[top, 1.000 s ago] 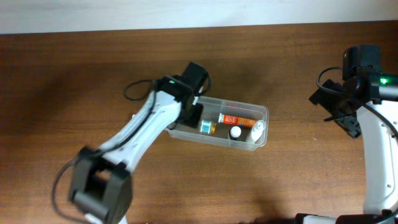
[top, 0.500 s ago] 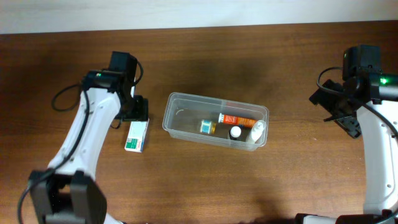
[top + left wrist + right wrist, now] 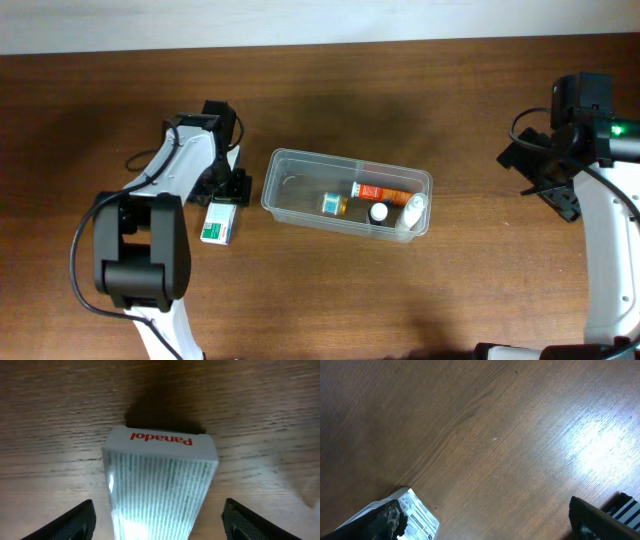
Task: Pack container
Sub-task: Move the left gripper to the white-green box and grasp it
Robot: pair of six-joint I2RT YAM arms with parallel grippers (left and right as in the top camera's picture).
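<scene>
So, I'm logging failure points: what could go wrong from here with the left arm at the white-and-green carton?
1. The open left gripper seems to straddle only one end of the white-and-green cardboard carton, so the carton may pivot or slip when lifted.
2. The clear plastic rectangular container sits close beside the carton, so the gripper could knock its wall.

Left wrist cam: you can read one word, "Panadol", in red, upside down to the lens, on the white end flap of the carton [image 3: 160, 445]. Overhead, the carton's top print and the bottle labels [image 3: 385, 192] inside the container [image 3: 290, 185] are too small to read. Rt wrist cam: the sticker [image 3: 420, 517] at lower left has print too fine to read.
</scene>
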